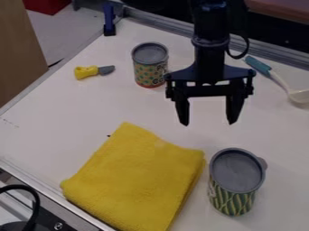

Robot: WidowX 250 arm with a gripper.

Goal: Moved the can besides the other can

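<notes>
The black gripper (208,122) hangs over the middle of the white table, its two fingers spread wide with nothing between them. Behind it and to its left stands a can with a grey lid and a green, orange and red patterned side (149,72), upright. Nearer the camera, at the lower right, is the other can (234,189), upright, with a grey lid and green and yellow stripes. The two cans stand well apart, and the gripper touches neither.
A folded yellow cloth (138,178) lies left of the striped can. A toy knife with a yellow handle (87,72) lies at the upper left, and a spoon with a blue handle (274,74) at the right. A metal rail (271,53) borders the table's back.
</notes>
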